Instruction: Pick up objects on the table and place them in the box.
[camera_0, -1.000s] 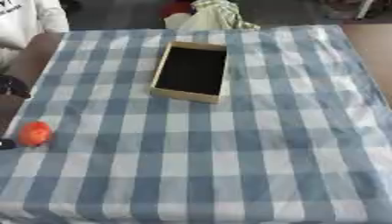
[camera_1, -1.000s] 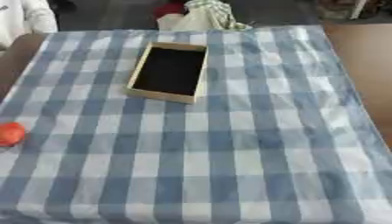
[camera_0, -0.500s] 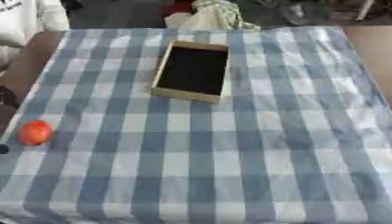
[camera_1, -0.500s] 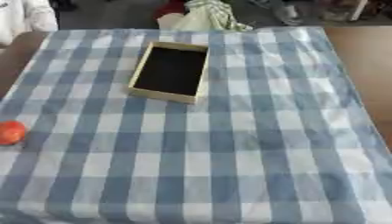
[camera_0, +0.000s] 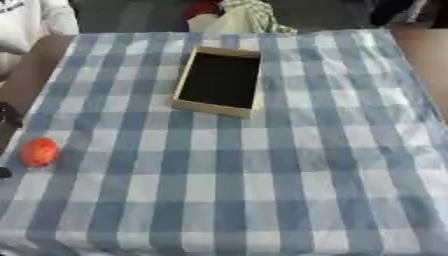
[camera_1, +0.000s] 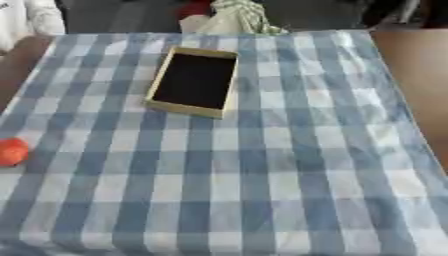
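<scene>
The table fills nearly the whole view, its brown top bare only along the 3 o'clock and 9 o'clock edges. Over it lies a blue-and-white checked cloth, spread flat to give an even working surface, with some rumpling toward 3 o'clock.

The box sits on the cloth at about 11 o'clock from the middle of the view. It is shallow, pale-rimmed, dark inside, open upward and apparently empty, slightly askew to the checks. Lying flat with its mouth up, it can take a thing lowered straight in from above.

Beyond the far table edge, at 12 o'clock, is a bundle of pale and greenish fabric with something red just beside it (off the cloth, and probably no part of the job).

The one thing to collect is a small orange ball at 9 o'clock, right at the cloth's left edge and well apart from the box. It rests alone, nothing touching it.

Only the left hand's dark fingertips show, spread apart at the left edge beside the ball; the right hand is out of view, so I cannot tell how its fingers stand. The small dark shape at the left edge just below the ball is one of those fingertips.

Judging from this, the task is at its start: the ball's place favours a left-hand reach, then a carry toward 12 o'clock and right, to the box.
</scene>
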